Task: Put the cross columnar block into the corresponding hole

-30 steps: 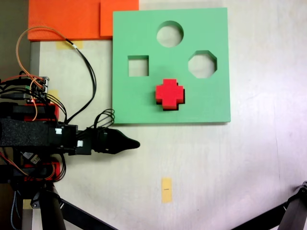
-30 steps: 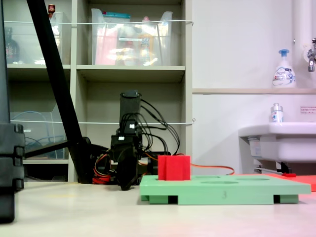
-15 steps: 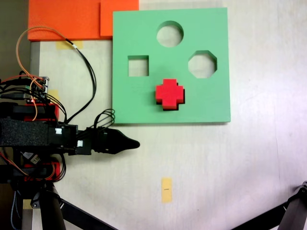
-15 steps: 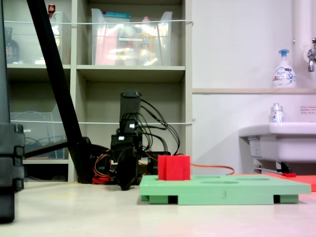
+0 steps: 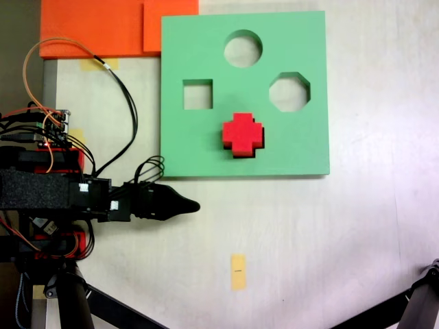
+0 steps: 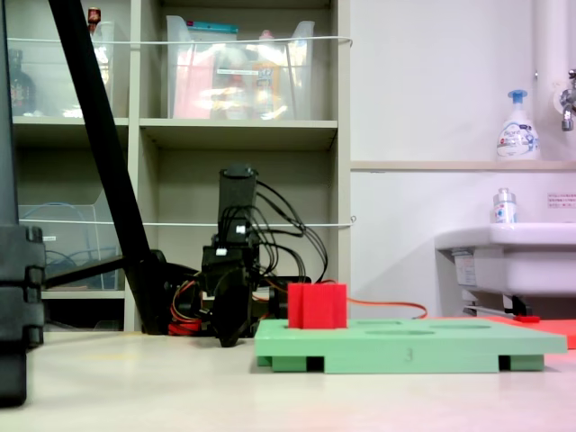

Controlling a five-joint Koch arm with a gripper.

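The red cross columnar block (image 5: 242,132) stands upright on the green foam board (image 5: 295,154), below the square and octagonal cutouts. It covers the plus-shaped hole, but part of the hole's edge shows at the right and below. Seen from the side, the block (image 6: 317,306) sticks up well above the board (image 6: 405,342). My gripper (image 5: 194,204) lies low over the table just off the board's lower left corner, pointing right. Its black jaws taper to one point with no gap and hold nothing. In the side fixed view the gripper (image 6: 229,317) is a dark shape left of the board.
The board also has a round cutout (image 5: 243,48), a square cutout (image 5: 197,94) and an octagonal cutout (image 5: 289,92). Orange foam sheets (image 5: 103,27) lie at the top left. A yellow tape strip (image 5: 238,271) marks the table. Black tripod legs (image 5: 75,301) cross the bottom corners.
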